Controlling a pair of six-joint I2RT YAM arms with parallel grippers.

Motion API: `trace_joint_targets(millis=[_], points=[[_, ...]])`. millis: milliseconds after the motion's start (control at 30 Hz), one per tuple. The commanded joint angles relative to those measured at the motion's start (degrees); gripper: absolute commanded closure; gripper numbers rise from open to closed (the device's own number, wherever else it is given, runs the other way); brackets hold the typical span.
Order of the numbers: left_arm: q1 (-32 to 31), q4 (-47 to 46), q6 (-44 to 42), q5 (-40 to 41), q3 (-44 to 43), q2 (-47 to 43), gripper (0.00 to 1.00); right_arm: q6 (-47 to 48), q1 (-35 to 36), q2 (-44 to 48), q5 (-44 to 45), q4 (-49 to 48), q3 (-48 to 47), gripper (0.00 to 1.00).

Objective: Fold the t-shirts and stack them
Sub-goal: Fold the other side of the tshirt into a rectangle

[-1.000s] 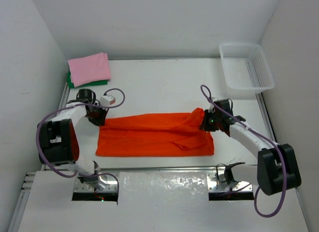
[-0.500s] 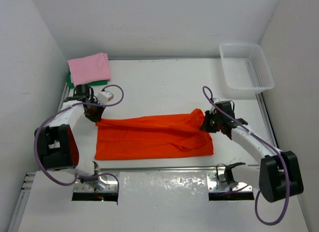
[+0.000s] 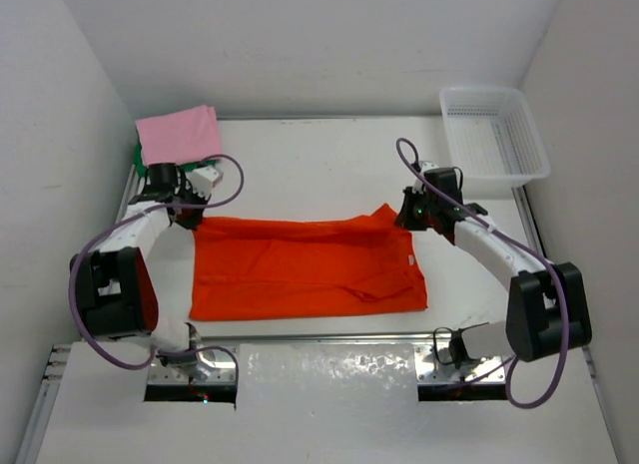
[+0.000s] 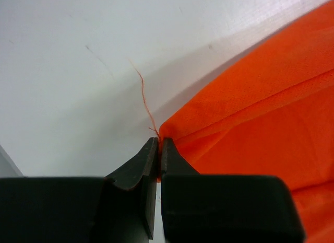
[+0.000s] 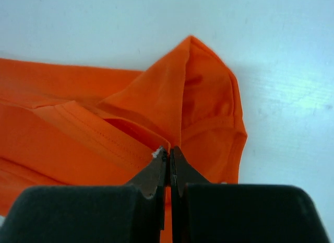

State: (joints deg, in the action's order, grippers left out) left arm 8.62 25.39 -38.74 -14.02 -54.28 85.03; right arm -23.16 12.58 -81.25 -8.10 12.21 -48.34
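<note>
White tabletop [image 3: 319,165], white walls on three sides. Left gripper [image 4: 159,149]: jaws closed, pinching the far left corner of the orange t-shirt [image 3: 310,269] right at the hem edge, with a loose thread [image 4: 143,96] trailing off just above the tips. Right gripper [image 5: 168,154]: jaws closed on the far right corner, where the cloth rises into a bunched peak with a stitched hem and several layers folded just ahead of the tips. From both grips the shirt spreads back toward the arm bases, lying mostly flat across the table between the two grippers. Judgement: the step in hand is drawing the far edge out taut to get a clean rectangle before folding. To do it well, move both grippers together at the same low height so that tension stays even, and do not pull sideways so hard that the thin left pinch slips off the hem. The right bunch needs smoothing before release, or the fold will trap a lump; which layers are caught there I cannot tell. Just beyond the left gripper lies the folded pink t-shirt [image 3: 180,135] on the green t-shirt [image 3: 140,163], the likely stack site. Beyond the right gripper and outward sits the white basket [image 3: 494,135], well apart.
</note>
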Motion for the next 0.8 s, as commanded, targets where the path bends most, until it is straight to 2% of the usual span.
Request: trace_joint_targets(millis=[0,233,300,367,400,467,533,567,600,633,667,700,733,767], points=[[0.3,-0.2,-1.8,-0.7,2.7,-5.4,1.00,-0.1,0.1,7.0,-0.9,0.8,4.9,1.00],[1.1,9.7,-7.5,-8.7,9.2,-7.1,1.00,-5.7,1.2,17.1,-3.0,-0.2,19.7,1.00],[1.1,10.0,-8.2,-7.9,10.7,-7.3,0.94,-6.4,1.4,17.0,-3.8,-1.2,21.4,1.00],[1.2,11.7,-9.2,-6.8,11.0,-7.3,0.77,-6.9,1.6,16.0,-4.2,-2.4,22.1,1.00],[1.3,12.9,-10.2,-6.8,10.5,-7.3,0.43,-6.9,1.6,15.7,-4.2,-2.8,22.1,1.00],[2.6,19.7,-12.7,-9.2,7.1,-7.7,0.01,-6.5,1.6,15.4,-4.1,-3.0,21.6,1.00],[4.1,25.0,-16.9,-12.8,1.6,-8.0,0.00,-5.9,1.6,15.5,-3.9,-2.5,21.2,1.00],[5.0,31.2,-18.9,-14.5,-0.4,-7.9,0.01,-5.3,1.6,15.7,-3.8,-2.1,21.1,1.00],[6.7,34.3,-23.0,-16.3,-2.5,-7.8,0.11,-5.1,1.6,15.9,-3.7,-1.7,21.1,1.00],[7.1,36.7,-23.8,-18.0,-5.0,-7.5,0.25,-4.7,1.6,15.9,-3.6,-1.7,21.4,1.00],[7.1,37.4,-23.3,-18.1,-5.3,-7.3,0.44,-4.6,1.6,16.2,-3.6,-1.6,21.5,1.00],[6.9,36.7,-20.4,-16.9,-4.5,-6.7,0.75,-4.6,1.6,16.4,-3.4,-1.7,21.9,1.00],[6.8,35.6,-19.0,-16.0,-3.6,-6.2,0.87,-4.7,1.6,16.4,-3.4,-1.7,22.1,1.00],[6.7,33.5,-17.7,-15.0,-2.7,-5.4,0.89,-4.9,1.6,16.6,-3.4,-2.0,22.3,1.00]])
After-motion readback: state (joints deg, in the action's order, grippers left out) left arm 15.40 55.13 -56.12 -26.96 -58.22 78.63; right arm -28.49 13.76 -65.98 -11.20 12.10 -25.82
